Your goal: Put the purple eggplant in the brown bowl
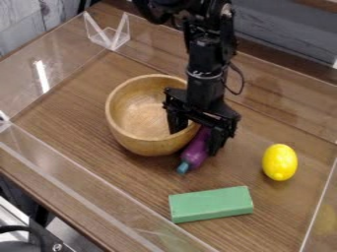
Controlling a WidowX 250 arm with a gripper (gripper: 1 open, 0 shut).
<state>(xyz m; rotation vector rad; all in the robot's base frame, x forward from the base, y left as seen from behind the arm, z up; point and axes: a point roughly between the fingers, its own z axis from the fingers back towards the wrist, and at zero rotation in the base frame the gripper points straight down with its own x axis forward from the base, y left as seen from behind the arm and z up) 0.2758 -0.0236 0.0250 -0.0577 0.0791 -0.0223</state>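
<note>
The eggplant (196,153) lay on the worktop (93,182) against the bowl (140,113), near the middle, with the hand (199,129) down over it, fingers apart and straddling its upper end. It looked light, stiff and glossy, likely slippery, so its thick middle seemed the best hold. Whether the fingers touched it was hard to tell.

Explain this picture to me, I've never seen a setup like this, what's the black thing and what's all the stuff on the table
The black thing is a robot arm ending in a gripper, a two-fingered claw. One camera looks down on a wooden table with clear walls around it. The gripper is lowered over a purple eggplant, a toy lying against the outside of a brown bowl. Its fingers straddle the eggplant; whether they grip it, I cannot tell. Also on the table: a yellow lemon and a green block.
</note>
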